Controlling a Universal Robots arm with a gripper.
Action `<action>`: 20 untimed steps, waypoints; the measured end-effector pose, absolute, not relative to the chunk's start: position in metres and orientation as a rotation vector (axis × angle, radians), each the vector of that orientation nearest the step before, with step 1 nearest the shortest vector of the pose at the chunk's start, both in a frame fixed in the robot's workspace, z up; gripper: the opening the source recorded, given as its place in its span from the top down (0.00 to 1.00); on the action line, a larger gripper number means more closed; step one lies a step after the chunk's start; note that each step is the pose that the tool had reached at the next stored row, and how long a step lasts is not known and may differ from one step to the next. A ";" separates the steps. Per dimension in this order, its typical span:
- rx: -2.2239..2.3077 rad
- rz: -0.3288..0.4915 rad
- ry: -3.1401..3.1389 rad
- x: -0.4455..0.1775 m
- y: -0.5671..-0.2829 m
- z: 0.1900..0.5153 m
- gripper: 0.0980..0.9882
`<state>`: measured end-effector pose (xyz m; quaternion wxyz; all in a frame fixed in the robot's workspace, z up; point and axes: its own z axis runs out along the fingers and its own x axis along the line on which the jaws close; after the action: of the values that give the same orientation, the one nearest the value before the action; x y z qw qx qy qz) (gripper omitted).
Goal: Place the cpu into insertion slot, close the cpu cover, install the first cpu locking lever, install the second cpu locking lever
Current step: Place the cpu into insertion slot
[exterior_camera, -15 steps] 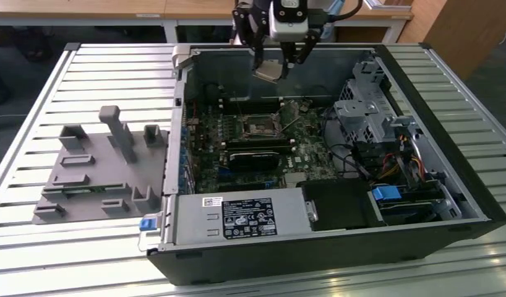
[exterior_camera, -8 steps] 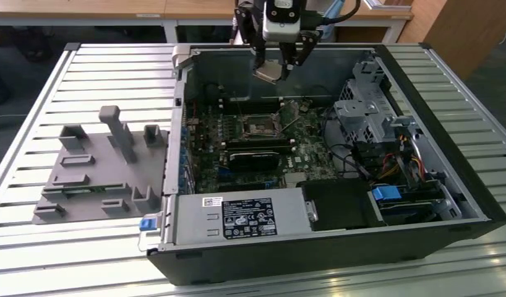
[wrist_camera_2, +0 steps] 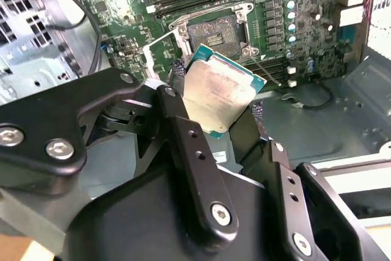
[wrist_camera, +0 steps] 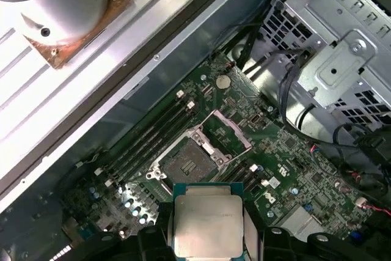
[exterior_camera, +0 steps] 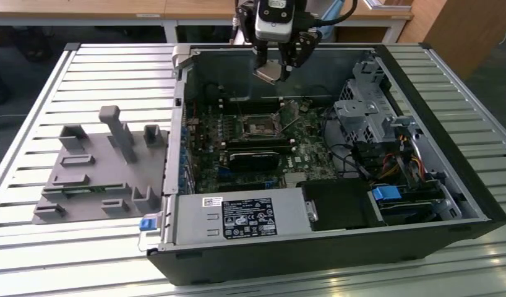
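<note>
Gripper (exterior_camera: pixel 277 67) is clamped on the cpu (wrist_camera_2: pixel 221 93) by two opposite edges, so you have the chip held tilted in the air above the insertion slot (wrist_camera: pixel 189 162) and well apart from it (socket bare, cpu cover (wrist_camera: pixel 231 131) standing open beside it).

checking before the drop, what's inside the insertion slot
The insertion slot shows a bare dark centre; the cpu, held in the hand, covers one edge in the second wrist view.

The cpu (wrist_camera: pixel 206 224) has a matt, pale silvery metal face.
</note>
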<state>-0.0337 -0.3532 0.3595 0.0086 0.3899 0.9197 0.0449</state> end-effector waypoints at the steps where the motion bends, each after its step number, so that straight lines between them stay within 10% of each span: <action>1: 1.239 0.140 2.864 -0.034 -0.353 0.359 0.50; 20: 1.673 0.133 2.618 -0.034 -0.353 0.353 0.50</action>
<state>-0.0337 -0.3531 0.3534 0.0160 0.5381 0.8417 0.0428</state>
